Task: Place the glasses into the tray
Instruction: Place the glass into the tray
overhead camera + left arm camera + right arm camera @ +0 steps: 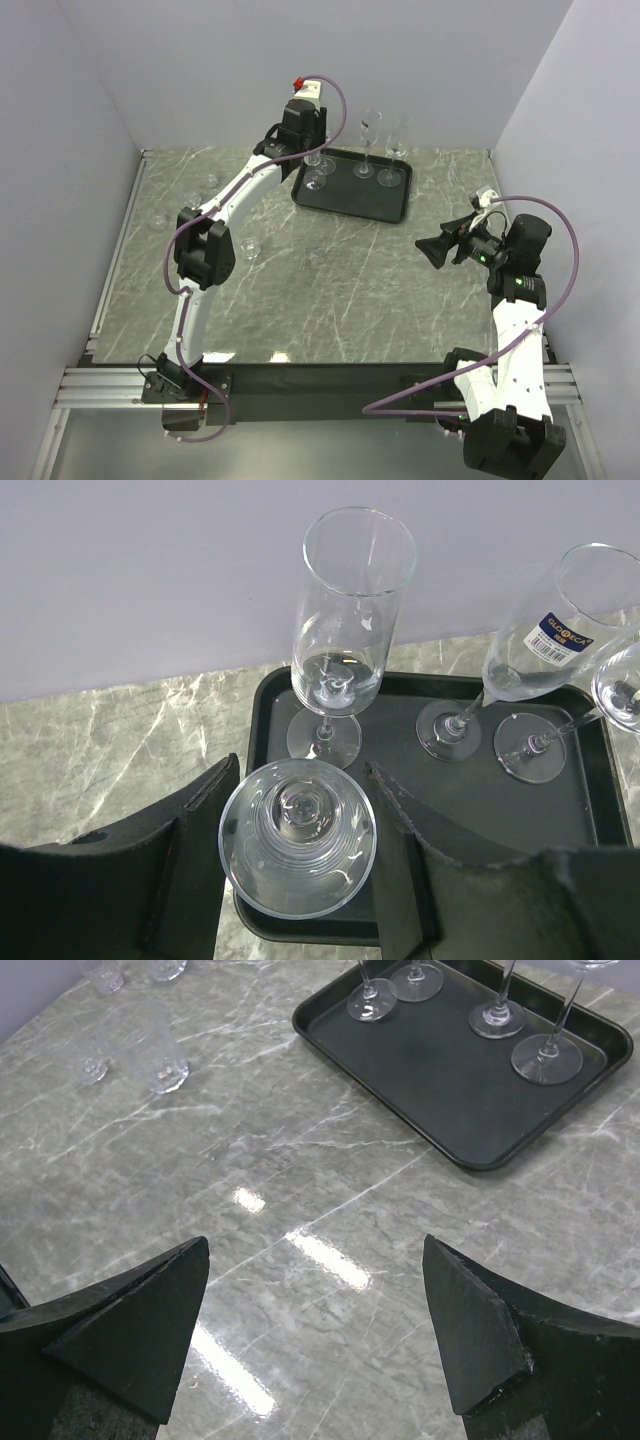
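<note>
The black tray lies at the back of the table. My left gripper reaches over the tray's near left corner. Its fingers press both sides of the bowl of a clear stemmed glass, which stands upright. I cannot tell whether its foot rests on the tray. Three more stemmed glasses stand in the tray: a straight flute, a labelled flute and one at the right edge. My right gripper is open and empty over the bare table, right of centre.
Several loose glasses stand on the table's left half: one near the left arm's elbow, one further left, one behind. The right wrist view shows them as tumblers at top left, and the tray at top right.
</note>
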Robot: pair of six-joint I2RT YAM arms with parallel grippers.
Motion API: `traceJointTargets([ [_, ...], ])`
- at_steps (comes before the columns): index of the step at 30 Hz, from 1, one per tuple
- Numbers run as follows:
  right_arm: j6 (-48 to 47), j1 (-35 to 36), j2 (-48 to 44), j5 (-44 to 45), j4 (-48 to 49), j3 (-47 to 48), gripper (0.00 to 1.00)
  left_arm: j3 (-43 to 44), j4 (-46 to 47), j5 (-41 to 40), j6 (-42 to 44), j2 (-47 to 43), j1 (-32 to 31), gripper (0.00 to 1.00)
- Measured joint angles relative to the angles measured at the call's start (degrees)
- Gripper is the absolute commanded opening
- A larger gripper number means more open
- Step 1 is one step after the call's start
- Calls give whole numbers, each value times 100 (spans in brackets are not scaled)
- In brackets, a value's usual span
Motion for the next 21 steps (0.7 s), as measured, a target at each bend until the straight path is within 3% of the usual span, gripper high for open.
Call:
traceJointTargets([
  [21,2,-44,2,-2,0,0,93,2,20,22,-7,0,2,66],
])
